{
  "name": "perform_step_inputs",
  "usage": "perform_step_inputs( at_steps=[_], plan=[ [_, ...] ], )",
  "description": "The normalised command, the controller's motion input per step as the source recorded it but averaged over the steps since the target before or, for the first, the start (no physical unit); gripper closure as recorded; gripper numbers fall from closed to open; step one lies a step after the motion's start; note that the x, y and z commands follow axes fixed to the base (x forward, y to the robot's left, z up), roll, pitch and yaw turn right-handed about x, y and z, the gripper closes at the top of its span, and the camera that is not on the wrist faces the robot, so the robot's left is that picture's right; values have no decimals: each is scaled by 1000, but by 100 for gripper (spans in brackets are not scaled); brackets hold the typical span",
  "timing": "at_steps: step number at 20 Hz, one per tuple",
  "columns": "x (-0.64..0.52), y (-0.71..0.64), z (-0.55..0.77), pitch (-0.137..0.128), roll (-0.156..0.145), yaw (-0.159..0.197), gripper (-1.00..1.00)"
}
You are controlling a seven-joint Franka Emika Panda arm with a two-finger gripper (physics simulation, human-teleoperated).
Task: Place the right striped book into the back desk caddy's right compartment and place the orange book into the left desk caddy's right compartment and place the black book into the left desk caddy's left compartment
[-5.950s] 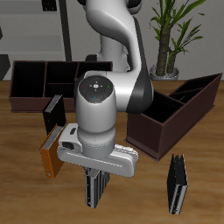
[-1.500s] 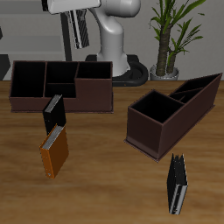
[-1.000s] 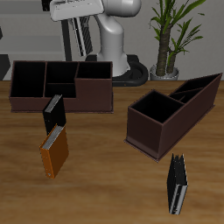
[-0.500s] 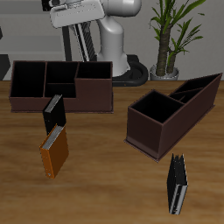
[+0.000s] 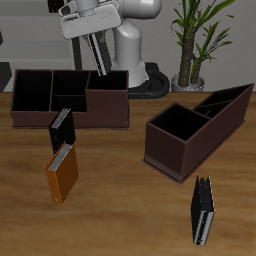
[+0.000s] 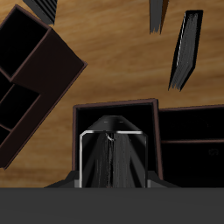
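Your gripper [image 5: 103, 62] clamps the striped book [image 5: 101, 50] tilted above the back caddy [image 5: 100, 112] – its lower end hidden in the wrist view – while every caddy compartment shows empty.

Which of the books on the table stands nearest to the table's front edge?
The striped book, dark with a pale stripe, standing alone in front of the angled caddy. The orange book and black book stand farther back.

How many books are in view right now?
4: striped book in the gripper above the back desk caddy; black book and orange book before that caddy; another striped book near the table's front edge.
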Motion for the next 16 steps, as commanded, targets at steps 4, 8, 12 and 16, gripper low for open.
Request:
perform_step_inputs(
  at_steps=[4, 8, 12, 16],
  plan=[
    [118, -16, -283, 32, -5, -5, 100],
    [25, -21, -131, 10, -3, -7, 100],
    [24, -12, -108, 6, 0, 10, 100],
    [157, -59, -246, 42, -30, -15, 100]
  ],
)
